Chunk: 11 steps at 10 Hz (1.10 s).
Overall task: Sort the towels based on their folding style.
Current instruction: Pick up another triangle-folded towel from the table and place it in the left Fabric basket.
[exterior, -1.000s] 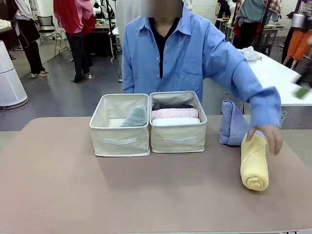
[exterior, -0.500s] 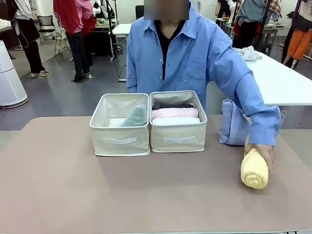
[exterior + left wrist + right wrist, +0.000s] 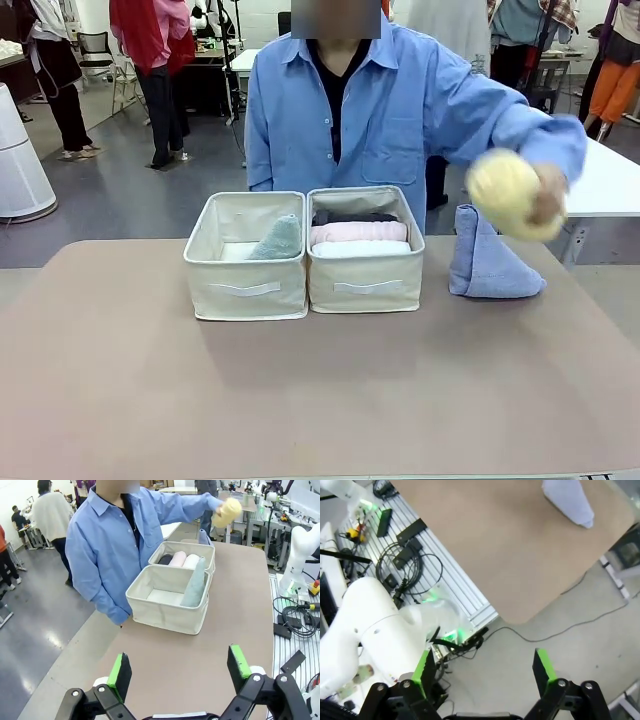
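person's hand (image 3: 548, 196) holding yellow roll (image 3: 503, 188) in air, right of roll bin (image 3: 365, 287). light blue cone (image 3: 490, 262) standing on surface (image 3: 300, 400) just right of that bin. terry seeming soft, light, squashy; taking roll across middle seeming best. left end effector (image 3: 178, 664), right end effector (image 3: 484, 666) both standing apart, empty.

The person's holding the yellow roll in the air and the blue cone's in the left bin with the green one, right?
No. The blue cone stands on the table, beside the right bin, as the front view shows. The yellow roll is in the air and the green cone in the left bin.
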### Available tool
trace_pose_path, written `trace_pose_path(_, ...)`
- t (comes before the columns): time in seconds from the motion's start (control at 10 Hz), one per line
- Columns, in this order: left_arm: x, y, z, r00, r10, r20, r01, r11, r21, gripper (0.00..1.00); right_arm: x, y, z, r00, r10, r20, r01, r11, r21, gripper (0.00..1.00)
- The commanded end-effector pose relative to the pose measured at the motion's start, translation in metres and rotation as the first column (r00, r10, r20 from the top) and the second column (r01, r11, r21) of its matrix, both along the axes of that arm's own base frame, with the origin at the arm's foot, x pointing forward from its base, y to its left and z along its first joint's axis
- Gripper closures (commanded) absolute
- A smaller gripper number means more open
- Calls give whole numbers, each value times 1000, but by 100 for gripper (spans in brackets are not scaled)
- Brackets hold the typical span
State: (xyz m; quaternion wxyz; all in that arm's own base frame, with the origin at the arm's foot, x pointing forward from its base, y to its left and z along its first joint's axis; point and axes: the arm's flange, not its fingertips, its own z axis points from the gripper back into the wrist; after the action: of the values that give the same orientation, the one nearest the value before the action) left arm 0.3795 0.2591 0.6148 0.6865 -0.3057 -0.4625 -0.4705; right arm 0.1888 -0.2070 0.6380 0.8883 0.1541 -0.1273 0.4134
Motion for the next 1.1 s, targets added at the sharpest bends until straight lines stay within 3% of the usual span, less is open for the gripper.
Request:
trace_pose_path(0.0,-1,-1,-1,1000,6,25,-6,1000,-15,0,6,11,-5,1000,21,0,-21,1000,-22,0)
trace_pose_path(0.3,-1,-1,-1,1000,6,25,-6,1000,-15,0,29,34,-5,998,52,28,-53,999,6,0)
trace_pose_path(0.6,-1,-1,-1,1000,6,25,-6,1000,-15,0,88,97,0,978,121,173,-137,987,81,0)
trace_pose_path(0.8,-1,-1,-1,1000,6,25,-6,1000,-15,0,141,152,-18,976,155,156,-166,984,59,0)
trace_pose_path(1.0,-1,-1,-1,1000,6,25,-6,1000,-15,0,168,182,-44,979,168,113,-170,985,11,0)
